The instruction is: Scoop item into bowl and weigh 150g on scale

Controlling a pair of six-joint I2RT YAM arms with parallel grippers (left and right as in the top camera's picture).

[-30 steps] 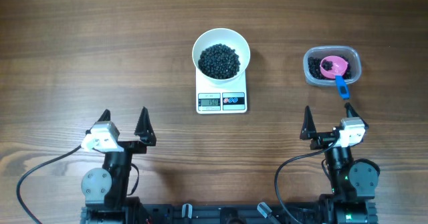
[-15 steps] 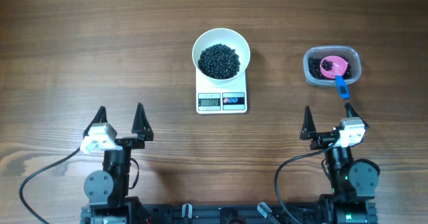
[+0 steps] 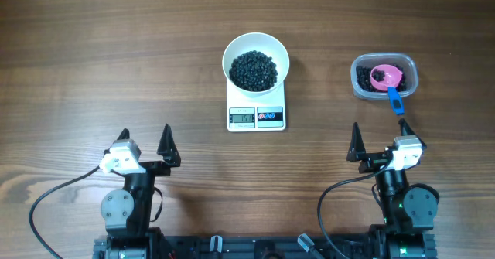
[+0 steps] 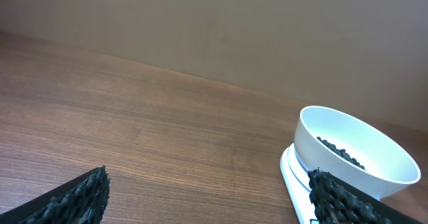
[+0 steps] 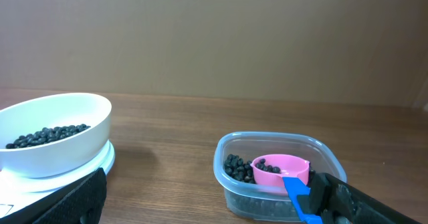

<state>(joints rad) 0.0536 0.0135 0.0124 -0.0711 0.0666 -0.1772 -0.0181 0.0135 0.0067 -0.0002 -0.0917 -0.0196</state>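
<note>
The white bowl [image 3: 232, 49] stands on the small white scale [image 3: 256, 117] at the table's middle back, with a dark heap of the item [image 3: 254, 69] in it. More of the item [image 3: 363, 79] lies in a clear tub [image 3: 410, 80], with a pink scoop [image 3: 384, 76] on a blue handle [image 3: 395, 100]. My left gripper [image 3: 145, 139] is open and empty near the front left. My right gripper [image 3: 379, 131] is open too, just in front of the tub. In the right wrist view one fingertip [image 5: 334, 194] sits beside the blue handle [image 5: 299, 196], apart from it.
The left wrist view shows the bowl [image 4: 354, 130] and scale edge [image 4: 292, 174] off to the right, over bare wood. In the right wrist view the bowl [image 5: 53, 154] is at left and the tub [image 5: 231, 184] right of centre. Black cables trail at the front edge.
My left gripper swayed a little left and has come back right, still open. The right arm, bowl, scale and tub have not moved.
</note>
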